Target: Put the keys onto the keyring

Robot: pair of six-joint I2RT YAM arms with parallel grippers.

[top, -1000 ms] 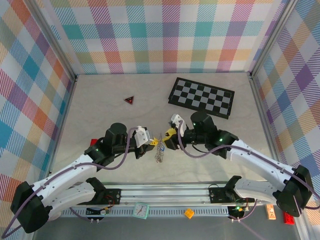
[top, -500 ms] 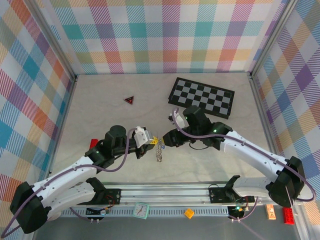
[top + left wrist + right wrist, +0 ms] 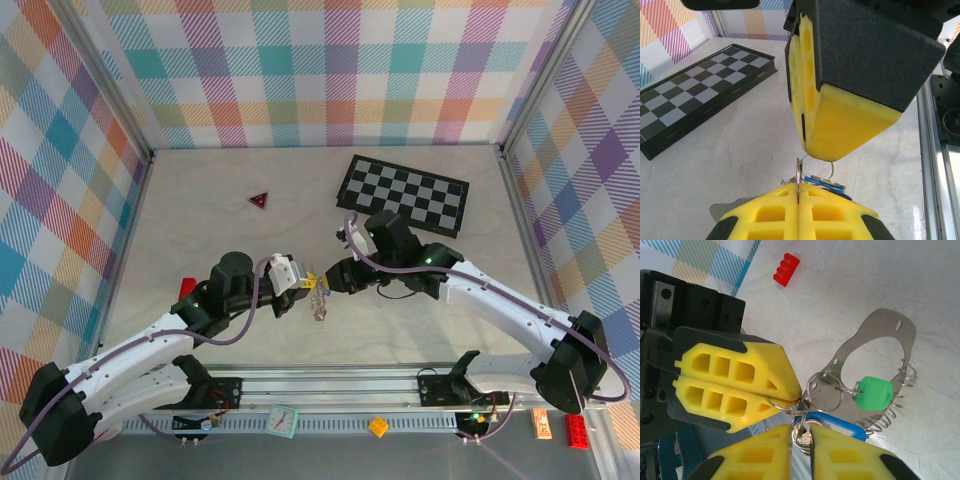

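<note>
Threading looks to be the step in hand. From above, you see the left gripper (image 3: 307,283) and right gripper (image 3: 331,281) meeting tip to tip, with the keyring (image 3: 319,310) just between them. In the left wrist view, the fingers (image 3: 775,215) are pressed flat together on a small wire ring (image 3: 799,172), the blue key (image 3: 827,182) just behind. In the right wrist view, the jaws stand narrow, closing on the blue key's metal end; the green key (image 3: 875,392) sits on a ring beside the silvery keyring. Next, you probably must grip that end and feed it onto the pinched ring without losing either grip.
</note>
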